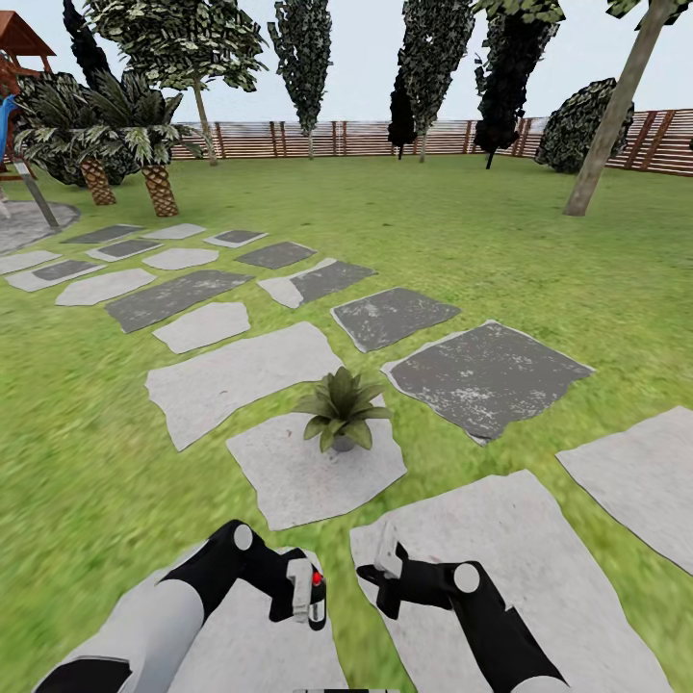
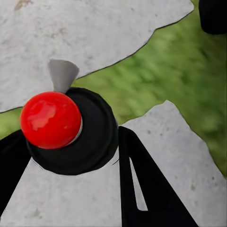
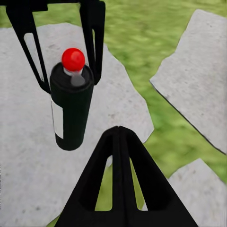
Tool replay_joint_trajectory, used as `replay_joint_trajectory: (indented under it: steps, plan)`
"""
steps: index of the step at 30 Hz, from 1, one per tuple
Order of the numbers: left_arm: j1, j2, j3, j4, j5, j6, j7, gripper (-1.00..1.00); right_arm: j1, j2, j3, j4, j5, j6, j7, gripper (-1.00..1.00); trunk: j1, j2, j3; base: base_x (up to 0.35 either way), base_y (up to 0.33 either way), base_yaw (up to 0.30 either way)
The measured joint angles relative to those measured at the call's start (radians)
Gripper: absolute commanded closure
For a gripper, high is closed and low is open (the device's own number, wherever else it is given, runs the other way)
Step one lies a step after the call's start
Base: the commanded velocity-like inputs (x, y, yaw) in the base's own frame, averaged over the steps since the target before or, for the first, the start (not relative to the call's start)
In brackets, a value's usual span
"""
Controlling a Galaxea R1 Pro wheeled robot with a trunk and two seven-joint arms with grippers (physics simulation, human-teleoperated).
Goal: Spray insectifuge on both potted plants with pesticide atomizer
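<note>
1. Left gripper (image 1: 310, 599), lower centre, jaws clenched on the pesticide atomizer (image 1: 314, 595).
2. Right gripper (image 1: 384, 565) alongside, jaws closed, empty.
3. Ahead, mid-frame: potted plant (image 1: 343, 409) on a stepping stone (image 1: 289, 476).
4. Best to aim the nozzle (image 2: 62, 74) squarely at the leaves before spraying.

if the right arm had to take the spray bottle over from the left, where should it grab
Probably the lower dark body of the pesticide atomizer, coming in from the side. The bottle hangs upright, the left gripper clamps its upper part beside the red top, and the lower cylinder is bare. The right gripper is shut, so open it first.

Black forearms, white upper sleeves, round white joint caps.
</note>
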Motion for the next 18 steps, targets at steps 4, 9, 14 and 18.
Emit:
replay_joint_trajectory:
  steps: [4, 9, 14, 18]
  plan:
    - [0.000, -0.020, 0.000, 0.000, 0.000, 0.000, 0.004, 1.00, 0.000, 0.002, 0.000, 0.000, 0.000, 0.000, 0.000, 1.00, 0.000, 0.000, 0.000, 0.000, 0.000, 0.000]
    - [0.000, -0.044, -0.003, -0.002, 0.000, 0.003, 0.010, 1.00, 0.000, 0.003, 0.000, -0.002, 0.000, 0.000, 0.000, 1.00, 0.000, 0.000, 0.000, 0.000, 0.000, 0.000]
    - [0.007, -0.055, 0.001, -0.048, 0.001, 0.004, 0.011, 1.00, 0.000, 0.003, 0.000, -0.003, 0.000, 0.000, 0.000, 1.00, 0.000, 0.000, 0.000, 0.000, 0.000, 0.000]
    - [0.010, -0.056, 0.001, -0.065, 0.002, 0.004, 0.011, 1.00, 0.000, 0.004, 0.000, -0.003, 0.000, 0.000, -0.001, 1.00, 0.000, 0.000, 0.000, 0.000, 0.000, 0.000]
